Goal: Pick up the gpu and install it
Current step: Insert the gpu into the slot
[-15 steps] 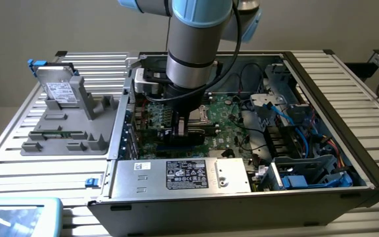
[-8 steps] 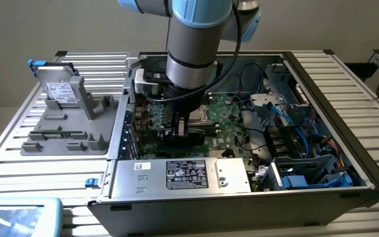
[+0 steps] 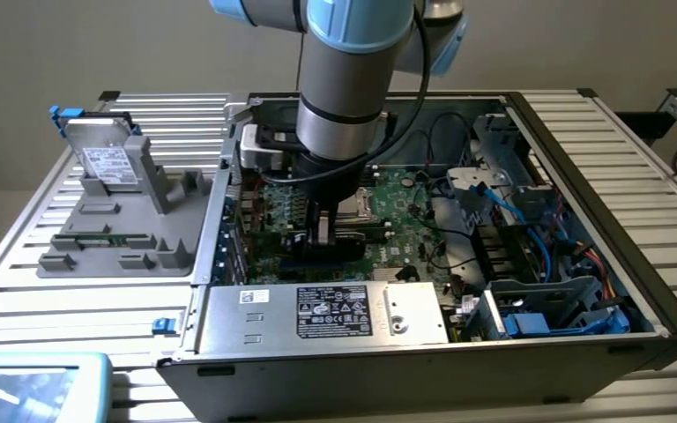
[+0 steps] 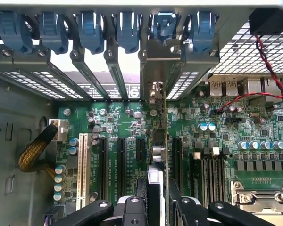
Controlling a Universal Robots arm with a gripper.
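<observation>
I've got the gripper clamped on the gpu, card held edge-on right over the motherboard inside the open case. Looks like the seating step to me: the bracket end sits at the rear slot openings, so it needs a dead-straight push into the slot.

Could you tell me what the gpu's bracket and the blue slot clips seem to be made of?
The gpu's bracket: bare metal by the look, dull silver sheet with a folded top. The blue slot clips: probably moulded plastic, uniform blue with a soft sheen and rounded edges.
</observation>
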